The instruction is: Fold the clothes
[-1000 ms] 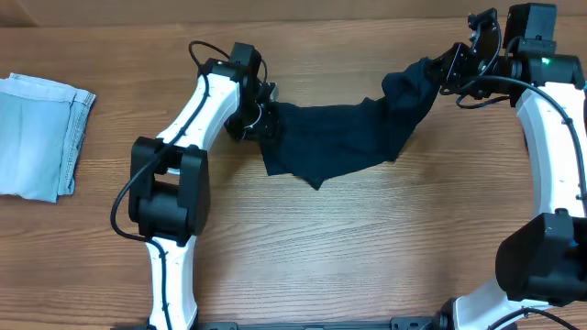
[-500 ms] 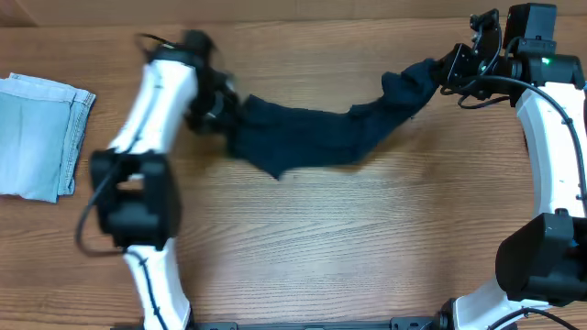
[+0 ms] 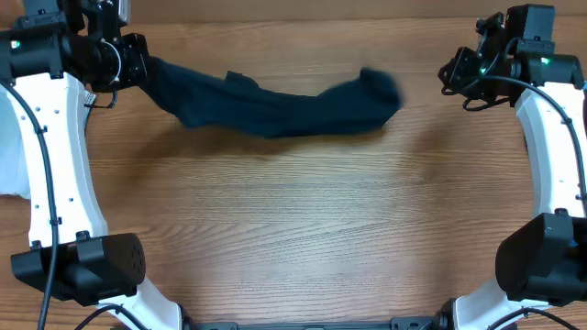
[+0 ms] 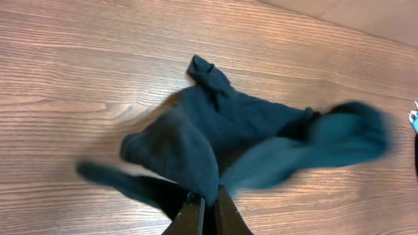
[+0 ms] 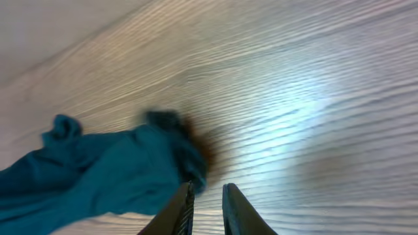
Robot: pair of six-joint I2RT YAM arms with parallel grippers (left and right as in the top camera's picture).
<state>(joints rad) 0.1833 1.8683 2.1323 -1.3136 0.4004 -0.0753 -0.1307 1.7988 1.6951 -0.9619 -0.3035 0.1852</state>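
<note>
The dark navy garment (image 3: 275, 105) of the clothes stretches in a long band across the far part of the table. Its left end is pinched in my left gripper (image 3: 138, 62), which is shut on the fabric at the far left corner. In the left wrist view the cloth (image 4: 215, 130) bunches out from between the closed fingertips of my left gripper (image 4: 208, 199). My right gripper (image 3: 449, 73) hangs at the far right, apart from the garment's blurred right end (image 3: 381, 87). Its jaws stand slightly open with bare table between them, and the cloth (image 5: 98, 176) lies just left of the right gripper (image 5: 208, 190).
A pale blue folded piece (image 3: 11, 156) shows at the left edge, mostly hidden behind my left arm (image 3: 55, 156). The wooden table (image 3: 293, 229) runs across the near half. The right arm (image 3: 559, 156) stands along the right edge.
My left gripper shut on the garment's left end and swung it far to the back left. My right gripper let go of the other end, which moved left.
</note>
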